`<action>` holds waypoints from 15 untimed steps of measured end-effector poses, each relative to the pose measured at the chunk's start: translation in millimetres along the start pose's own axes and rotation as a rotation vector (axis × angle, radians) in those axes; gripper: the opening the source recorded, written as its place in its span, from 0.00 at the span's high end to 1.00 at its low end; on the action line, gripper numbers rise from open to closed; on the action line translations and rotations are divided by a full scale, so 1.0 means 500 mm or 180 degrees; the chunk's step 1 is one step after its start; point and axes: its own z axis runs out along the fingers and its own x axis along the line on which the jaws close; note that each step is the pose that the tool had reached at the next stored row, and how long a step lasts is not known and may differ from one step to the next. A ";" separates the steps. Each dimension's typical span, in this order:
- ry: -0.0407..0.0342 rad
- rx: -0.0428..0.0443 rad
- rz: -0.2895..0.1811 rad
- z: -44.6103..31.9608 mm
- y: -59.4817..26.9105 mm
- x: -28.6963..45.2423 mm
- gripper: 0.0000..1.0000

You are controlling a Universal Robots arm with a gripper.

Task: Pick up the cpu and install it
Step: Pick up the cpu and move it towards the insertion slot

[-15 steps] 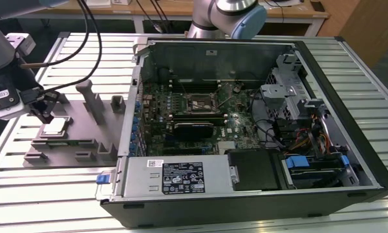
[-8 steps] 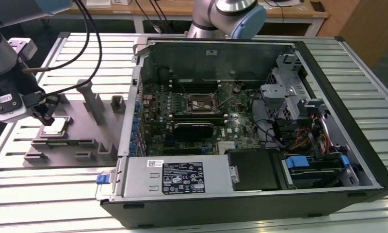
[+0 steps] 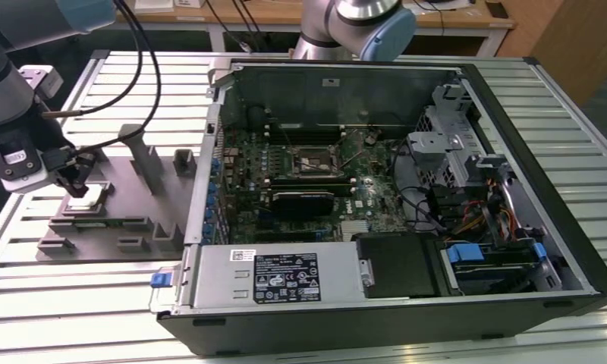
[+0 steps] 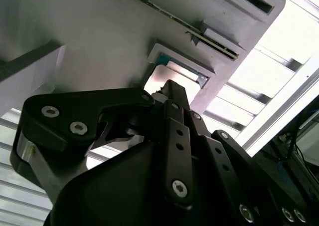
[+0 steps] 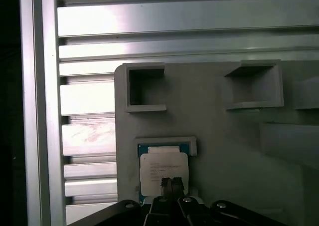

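1. The gripper hangs low over the grey fixture tray at the exterior view's left, at the end of the arm. Black cables run down to it from above.
2. In the first wrist view the gripper has its two slim black fingertips drawn together, with only a thin dark line between them. They sit over one edge of the cpu and do not close around it. Whether they touch its top plate cannot be told.
3. The cpu lies flat in a shallow square pocket of the tray (silvery top plate upward, a bluish-green rim showing along one side). It is not lifted.
4. In the second wrist view the gripper is seen from behind its black linkage. Its tip points at the pocket in the fixture tray, where the bright top plate of the cpu shows.
5. The fixture tray has further box-shaped recesses beyond the cpu, and rests on the slatted aluminium table.
6. At the exterior view's right, right beside the tray, an open computer case lies on the table. Its motherboard faces up and the black-framed socket sits near its middle.
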 end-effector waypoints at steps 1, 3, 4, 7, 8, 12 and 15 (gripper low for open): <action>0.0000 0.0000 -0.0001 0.003 0.002 0.000 0.89; 0.0000 0.0000 -0.0002 0.008 0.005 0.001 0.89; 0.0000 0.0000 -0.0002 0.009 0.006 0.001 0.89; 0.0000 0.0000 -0.0002 0.009 0.006 0.001 0.89; 0.0000 0.0000 -0.0002 0.010 0.006 0.001 0.89; 0.0000 0.0000 -0.0002 0.010 0.006 0.001 0.89; 0.0000 0.0000 -0.0002 0.010 0.006 0.001 0.77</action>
